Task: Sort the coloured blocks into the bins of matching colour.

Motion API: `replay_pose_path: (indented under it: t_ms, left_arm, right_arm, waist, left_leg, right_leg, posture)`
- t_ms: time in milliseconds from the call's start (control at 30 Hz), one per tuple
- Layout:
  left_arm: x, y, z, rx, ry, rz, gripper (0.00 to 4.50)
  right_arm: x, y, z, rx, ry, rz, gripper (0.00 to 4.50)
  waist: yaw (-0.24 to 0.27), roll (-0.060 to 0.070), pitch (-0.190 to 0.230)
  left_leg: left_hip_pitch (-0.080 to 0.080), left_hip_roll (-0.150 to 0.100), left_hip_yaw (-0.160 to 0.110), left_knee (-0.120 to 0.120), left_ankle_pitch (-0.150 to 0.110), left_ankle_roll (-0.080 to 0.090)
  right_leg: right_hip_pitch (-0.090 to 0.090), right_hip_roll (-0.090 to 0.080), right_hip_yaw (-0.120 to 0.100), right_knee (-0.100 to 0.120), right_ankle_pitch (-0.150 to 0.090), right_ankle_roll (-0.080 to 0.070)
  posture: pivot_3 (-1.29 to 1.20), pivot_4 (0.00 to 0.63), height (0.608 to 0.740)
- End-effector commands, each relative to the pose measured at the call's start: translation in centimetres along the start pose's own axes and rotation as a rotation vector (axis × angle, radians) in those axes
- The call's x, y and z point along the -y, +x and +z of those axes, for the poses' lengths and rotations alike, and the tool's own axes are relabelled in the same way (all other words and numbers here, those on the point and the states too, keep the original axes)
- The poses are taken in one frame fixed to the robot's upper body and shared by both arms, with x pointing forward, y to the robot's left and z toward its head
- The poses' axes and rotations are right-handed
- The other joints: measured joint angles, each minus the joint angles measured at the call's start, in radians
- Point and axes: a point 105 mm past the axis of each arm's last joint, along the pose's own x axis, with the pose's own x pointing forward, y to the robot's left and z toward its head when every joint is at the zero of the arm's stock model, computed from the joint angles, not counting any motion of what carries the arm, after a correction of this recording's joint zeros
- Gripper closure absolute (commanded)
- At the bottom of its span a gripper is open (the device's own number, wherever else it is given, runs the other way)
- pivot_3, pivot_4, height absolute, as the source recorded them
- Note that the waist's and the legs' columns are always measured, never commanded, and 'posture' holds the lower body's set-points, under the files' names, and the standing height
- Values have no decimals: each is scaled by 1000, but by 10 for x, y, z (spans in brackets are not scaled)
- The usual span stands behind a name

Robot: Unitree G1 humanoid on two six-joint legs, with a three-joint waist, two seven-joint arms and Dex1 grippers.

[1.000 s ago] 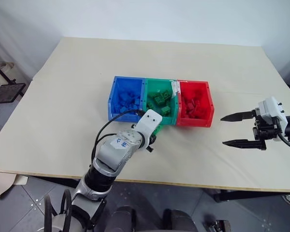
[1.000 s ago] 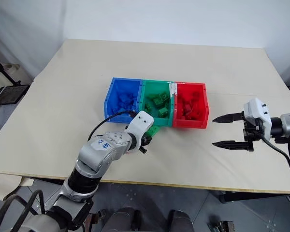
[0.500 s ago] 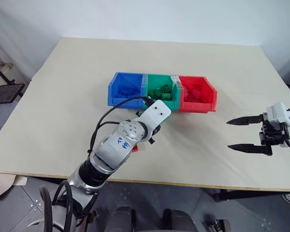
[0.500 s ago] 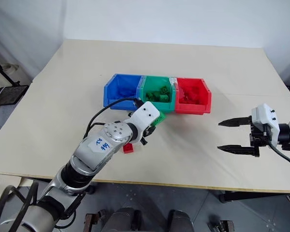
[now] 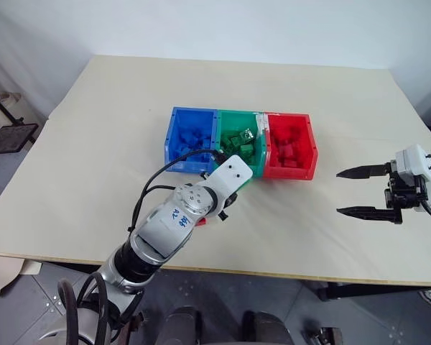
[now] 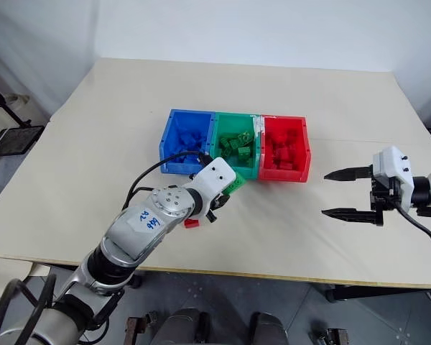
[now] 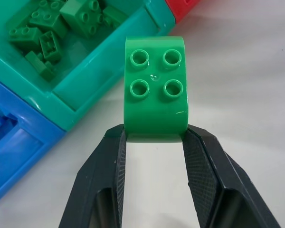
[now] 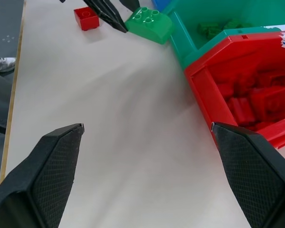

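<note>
Your left gripper [image 7: 155, 142] is gripping a green block [image 7: 155, 90] by its rear end, one black finger on each side, studs facing up. You are partway through the green step: the block is picked up and is hanging just in front of the green bin [image 5: 257, 171], close to the near wall and not yet over the opening. Judging from the wrist view, the next move is calling for a short carry forward and up over that near rim, so the block is clearing the wall before you are letting go; releasing too early would likely be dropping it on the table [image 5: 93, 144] or against the blue bin [image 5: 171, 147] next door.

Your right gripper [image 5: 363, 191] is standing wide and empty, well off to the right of the red bin [image 5: 312, 151], holding nothing.

One red block [image 8: 86, 18] is lying on the table just beside your left gripper, on the near side, waiting for its turn.
</note>
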Motion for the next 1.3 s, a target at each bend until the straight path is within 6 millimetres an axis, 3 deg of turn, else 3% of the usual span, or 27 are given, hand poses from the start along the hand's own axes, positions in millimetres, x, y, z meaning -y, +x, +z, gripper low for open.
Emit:
replay_pose_path:
  t_ms: [33, 267, 433, 467, 600, 700, 733, 933, 1200, 1300]
  left_arm:
    - [3, -6, 7, 38, 19, -8, 3087]
    - [-38, 0, 54, 232, 24, 184, 3087]
    - [-72, 20, 85, 305, 53, 297, 3087]
    - [-80, 24, 87, 303, 46, 319, 2361]
    - [-92, 34, 92, 310, 63, 340, 1239]
    - [-88, 36, 92, 319, 75, 313, 239]
    - [-86, 37, 91, 317, 80, 303, 16]
    - [-65, 22, 62, 303, 83, 174, 16]
    - [-39, -26, 1, 315, 0, -23, 16]
    - [-19, -64, -26, 433, -65, -112, 16]
  right_arm:
    - [-3, -3, 6, 8, -25, 51, 0]
    - [1, -2, 7, 16, -34, 39, 0]
    - [1, -1, 7, 24, -39, 30, 0]
    - [0, -1, 8, 26, -39, 28, 0]
    - [-3, -4, 6, 23, -35, 14, 0]
    - [-5, -8, 5, 18, -27, 3, 0]
    - [-6, -8, 4, 18, -26, 2, 0]
    - [-8, -7, 5, 32, -22, 15, 0]
    - [-9, -5, 9, 67, -15, 54, 0]
    - [-12, -8, 6, 57, 4, 79, 0]
  waist:
    - [0, 0, 0]
    - [3, 0, 0]
    - [4, 0, 0]
    - [3, 0, 0]
    - [2, 0, 0]
    - [2, 0, 0]
    - [2, 0, 0]
    - [-2, 0, 0]
    - [-17, 0, 0]
    - [-27, 2, -1]
  left_leg:
    - [0, 0, 0, 0, 0, 0]
    - [-1, 0, 0, 1, 0, 0]
    - [0, 0, 0, 1, 0, 0]
    - [0, 0, 1, 1, 0, 0]
    - [0, 0, 2, 0, 0, 0]
    - [-1, 0, 4, 0, 0, 0]
    - [-2, 0, 5, 0, 0, 0]
    - [-1, 0, 5, 0, 0, 0]
    - [-1, 2, 4, 0, 1, -1]
    - [-1, 2, 2, 0, 1, -1]
  right_leg:
    - [0, 0, 0, 0, 0, 0]
    - [0, 0, 0, 0, 0, 0]
    - [0, 1, -1, 0, 0, 0]
    - [0, 2, -1, 0, 0, 1]
    - [-1, 3, -3, 1, 1, 1]
    - [-6, 3, -3, 5, 1, 2]
    - [-8, 3, -3, 6, 1, 2]
    - [-8, 3, -2, 7, 1, 2]
    - [-8, 4, 4, 7, 1, 2]
    - [-7, 3, 8, 6, 1, 2]
  posture:
    - [0, 150, 740]
    - [0, 150, 740]
    - [0, 150, 740]
    - [0, 150, 740]
    - [0, 150, 740]
    - [0, 150, 740]
    - [0, 150, 740]
    - [0, 150, 740]
    - [0, 150, 740]
    - [0, 150, 740]
